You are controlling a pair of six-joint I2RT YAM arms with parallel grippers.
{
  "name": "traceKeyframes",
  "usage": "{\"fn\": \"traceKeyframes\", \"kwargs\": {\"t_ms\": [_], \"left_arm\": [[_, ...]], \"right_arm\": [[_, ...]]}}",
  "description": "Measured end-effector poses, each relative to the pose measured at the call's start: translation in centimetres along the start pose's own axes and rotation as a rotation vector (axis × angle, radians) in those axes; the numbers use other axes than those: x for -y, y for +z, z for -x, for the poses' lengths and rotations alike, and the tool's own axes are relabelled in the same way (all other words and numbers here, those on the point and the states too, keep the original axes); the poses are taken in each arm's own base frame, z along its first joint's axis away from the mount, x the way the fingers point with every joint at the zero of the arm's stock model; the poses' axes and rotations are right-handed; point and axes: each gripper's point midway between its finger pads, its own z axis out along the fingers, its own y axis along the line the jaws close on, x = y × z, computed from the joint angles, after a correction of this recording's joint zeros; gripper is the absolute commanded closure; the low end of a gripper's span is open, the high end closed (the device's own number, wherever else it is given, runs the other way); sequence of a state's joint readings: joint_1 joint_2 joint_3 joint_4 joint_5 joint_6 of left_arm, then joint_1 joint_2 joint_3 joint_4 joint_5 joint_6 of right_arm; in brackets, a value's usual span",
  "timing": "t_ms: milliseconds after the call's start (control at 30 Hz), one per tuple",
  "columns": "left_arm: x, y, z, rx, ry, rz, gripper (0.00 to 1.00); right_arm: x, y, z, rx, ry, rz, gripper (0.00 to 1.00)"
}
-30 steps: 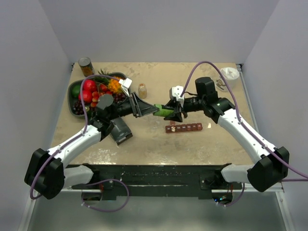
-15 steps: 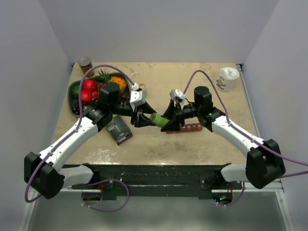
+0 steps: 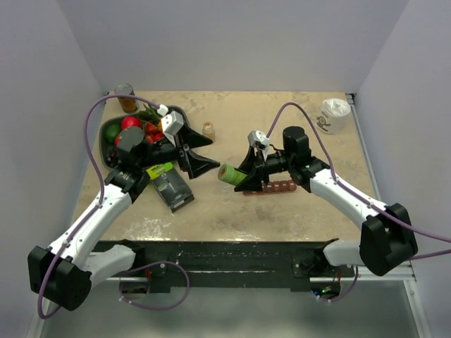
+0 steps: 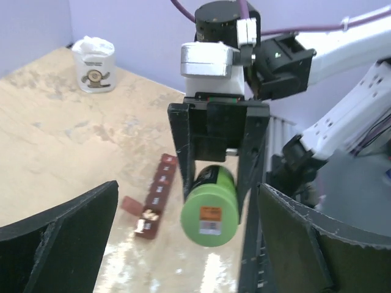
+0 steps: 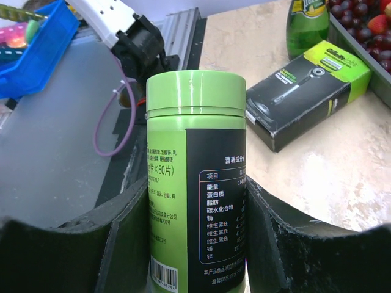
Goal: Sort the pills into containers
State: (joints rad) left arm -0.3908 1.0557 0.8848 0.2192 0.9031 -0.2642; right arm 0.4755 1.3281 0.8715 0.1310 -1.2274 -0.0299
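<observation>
At mid-table (image 3: 218, 211) | right gripper (image 3: 238, 176) clenched round green bottle (image 3: 230, 174) | pill strip (image 3: 273, 187) lay just beside it | left gripper (image 3: 204, 155) gaped empty.

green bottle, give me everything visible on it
The green bottle is a glossy plastic cylinder, green cap on, with a black label panel printed in white and a barcode near its base. A small orange sticker sits on the end facing the left arm. It is held above the table, tipped onto its side, lower body clamped between the right gripper's fingers. The open left gripper is clear of it.
</observation>
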Motion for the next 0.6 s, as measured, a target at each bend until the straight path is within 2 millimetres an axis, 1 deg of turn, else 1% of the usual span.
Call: {"fn": "traceKeyframes", "kwargs": {"t_ms": [67,100,167,267,333,400,467,567,600], "left_arm": [[0.3,0.1,0.6,0.022,-0.105,0.012,0.01],[0.3,0.2,0.8,0.035,-0.19,0.027,0.01],[0.2,0.2,0.5,0.046,-0.327,0.053,0.01],[-0.4,0.5,-1.0,0.04,-0.553,0.11,0.01],[-0.8,0.9,-2.2,0.029,-0.662,0.159,0.01],[-0.7,1.5,-3.3,0.005,-0.736,0.207,0.01],[-0.4,2.1,-4.3,-0.024,-0.784,0.239,0.04],[-0.2,3.0,-5.4,-0.053,-0.825,0.262,0.12],[-0.1,3.3,-5.8,-0.064,-0.837,0.267,0.23]], "right_arm": [[0.2,-0.1,-0.2,-0.011,-0.014,-0.014,1.0],[0.4,-0.2,-0.2,-0.018,-0.026,-0.028,1.0],[0.6,-0.3,-0.2,-0.026,-0.048,-0.047,1.0],[1.0,-0.5,-0.1,-0.04,-0.08,-0.083,1.0],[1.2,-0.7,-0.1,-0.047,-0.095,-0.102,1.0],[1.4,-0.8,-0.3,-0.054,-0.098,-0.114,1.0],[1.6,-0.8,-0.4,-0.06,-0.099,-0.127,1.0],[1.7,-0.9,-0.5,-0.064,-0.099,-0.135,1.0],[1.8,-0.9,-0.5,-0.065,-0.102,-0.138,1.0]]}}
